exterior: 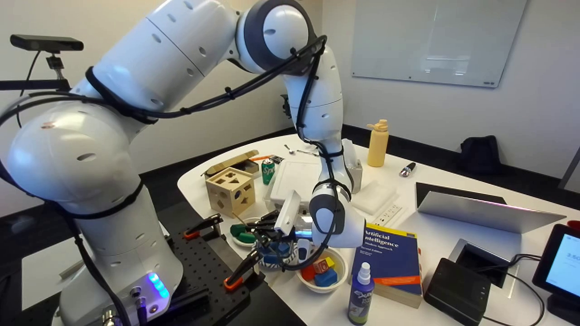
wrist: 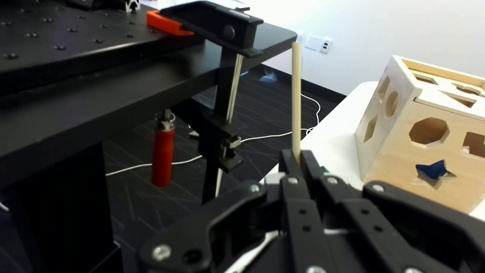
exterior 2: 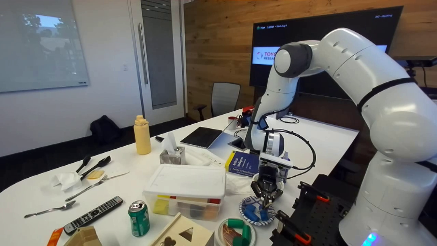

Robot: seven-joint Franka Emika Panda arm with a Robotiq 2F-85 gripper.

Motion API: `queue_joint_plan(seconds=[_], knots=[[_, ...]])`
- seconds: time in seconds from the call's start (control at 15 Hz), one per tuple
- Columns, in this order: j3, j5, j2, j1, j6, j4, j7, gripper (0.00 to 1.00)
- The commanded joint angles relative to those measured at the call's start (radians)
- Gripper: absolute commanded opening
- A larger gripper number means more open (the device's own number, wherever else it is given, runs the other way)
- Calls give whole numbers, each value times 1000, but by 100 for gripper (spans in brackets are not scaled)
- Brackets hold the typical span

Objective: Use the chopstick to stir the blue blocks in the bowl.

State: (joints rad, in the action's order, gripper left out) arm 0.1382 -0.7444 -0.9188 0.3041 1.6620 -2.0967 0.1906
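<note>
- On the white surface (exterior 2: 126, 188), found blue blocks (exterior 2: 251, 214) in a patterned bowl (exterior 2: 242, 206), below the tool (wrist: 300, 161).
- Saw the chopstick (wrist: 296, 98) pinched in the tool, apparently nearer level than upright.
- Seemed to need tipping down toward the blue blocks.

Glossy white robot arm (exterior: 172, 50), black cables (exterior: 206, 106) strapped along it, blue lights (exterior: 158, 285) lower left in an exterior view — black tool (wrist: 299, 163) with silver screws (wrist: 161, 252).
</note>
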Motion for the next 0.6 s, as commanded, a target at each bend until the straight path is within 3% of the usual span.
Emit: queue_joint_plan(seconds=[0.0, 0.27, 0.53], knots=[[-15, 12, -32, 3, -71, 40, -12, 2], [-40, -1, -32, 10, -130, 58, 41, 2], [-37, -10, -19, -6, -96, 68, 66, 2]])
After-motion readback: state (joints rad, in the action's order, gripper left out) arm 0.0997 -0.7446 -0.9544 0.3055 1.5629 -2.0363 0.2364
